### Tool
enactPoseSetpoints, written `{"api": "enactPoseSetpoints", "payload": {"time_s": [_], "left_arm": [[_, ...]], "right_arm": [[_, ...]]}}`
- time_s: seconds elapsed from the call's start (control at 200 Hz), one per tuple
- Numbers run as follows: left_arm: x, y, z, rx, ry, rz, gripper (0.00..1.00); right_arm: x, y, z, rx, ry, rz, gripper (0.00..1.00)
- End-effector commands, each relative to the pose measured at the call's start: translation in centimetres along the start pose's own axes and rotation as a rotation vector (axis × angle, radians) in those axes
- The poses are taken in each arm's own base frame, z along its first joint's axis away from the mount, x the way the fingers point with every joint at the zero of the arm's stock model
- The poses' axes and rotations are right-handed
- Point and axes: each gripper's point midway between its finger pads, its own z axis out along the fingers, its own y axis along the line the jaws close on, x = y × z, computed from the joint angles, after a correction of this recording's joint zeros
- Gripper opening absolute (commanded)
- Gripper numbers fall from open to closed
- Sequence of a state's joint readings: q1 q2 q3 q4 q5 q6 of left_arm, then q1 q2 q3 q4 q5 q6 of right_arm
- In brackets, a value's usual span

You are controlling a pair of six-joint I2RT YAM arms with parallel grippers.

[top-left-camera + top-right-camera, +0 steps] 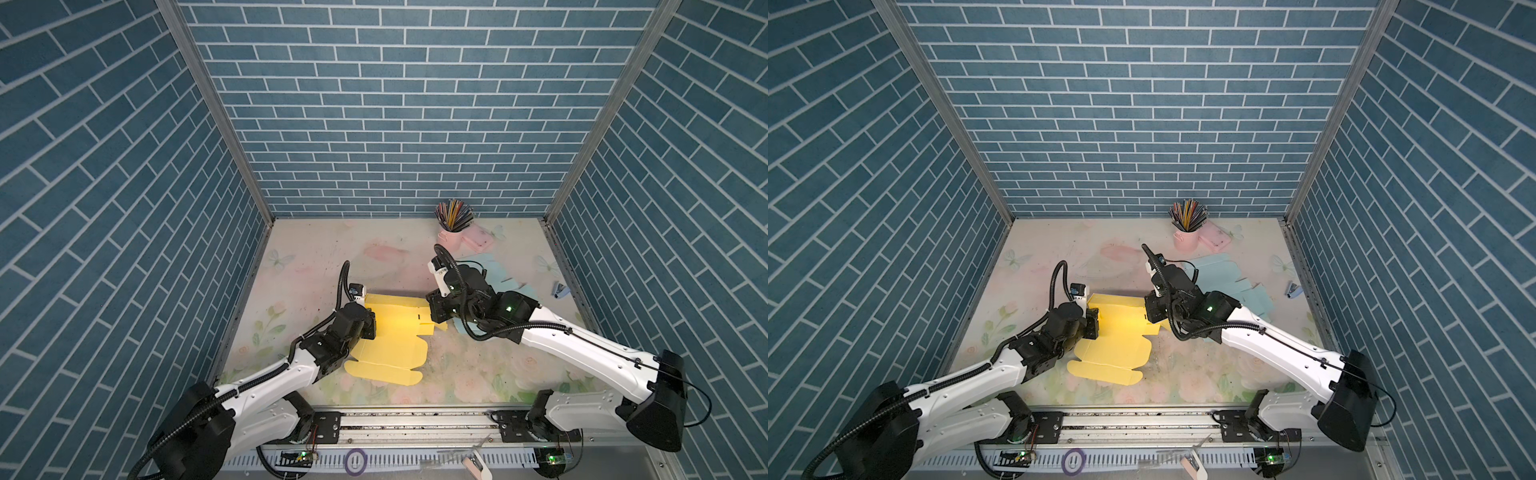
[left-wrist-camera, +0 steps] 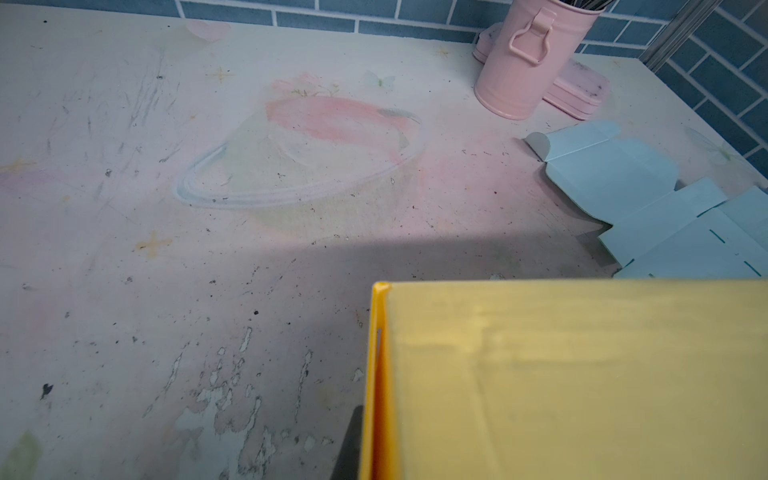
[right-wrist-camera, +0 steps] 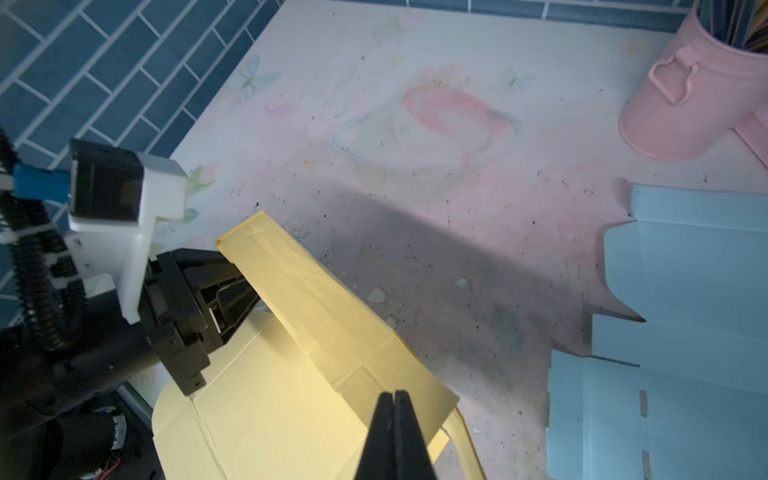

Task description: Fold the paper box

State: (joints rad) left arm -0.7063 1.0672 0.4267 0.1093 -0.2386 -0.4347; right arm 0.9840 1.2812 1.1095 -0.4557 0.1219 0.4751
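Yellow die-cut paper box [image 1: 390, 345] sits central on the floral tabletop [image 1: 316, 257], far wall raised; my left gripper [image 3: 243, 293] is nipped on the wall's left end, my right gripper [image 3: 394, 401] fully closed at the other, and I fear uneven pull would tear or buckle it.

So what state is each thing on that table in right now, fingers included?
Yellow box: partly folded, far flap raised.
Left fingers: shut on that flap's end.
Right fingers: shut, tips above the flap.
Blue box: flat, unfolded.
Pink cup: upright, full of pencils.
Pink case: lying closed.
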Motion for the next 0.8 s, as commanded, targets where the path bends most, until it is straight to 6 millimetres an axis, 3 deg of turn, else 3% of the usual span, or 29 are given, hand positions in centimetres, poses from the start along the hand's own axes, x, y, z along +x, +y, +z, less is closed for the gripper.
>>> {"api": "enactPoseSetpoints", "payload": {"time_s": [0.0,0.26,0.535,0.795], "left_arm": [[-0.4,0.1,0.1,-0.01,-0.006,-0.023,0.0],[-0.8,-0.2,0.2,-0.001,-0.012,-0.036,0.0],[-1.0,-0.1,-0.4,0.008,-0.035,-0.051,0.0],[-0.8,-0.5,-0.8,0.055,-0.054,-0.049,0.0]], "right_arm": [[1.6,-0.5,0.3,0.048,0.047,0.006,0.0],[3.2,0.2,2.4,0.078,0.118,-0.023,0.0],[4.5,0.0,3.2,0.088,0.128,-0.004,0.0],[2.9,2.0,3.4,-0.028,0.052,0.033,0.0]]}}
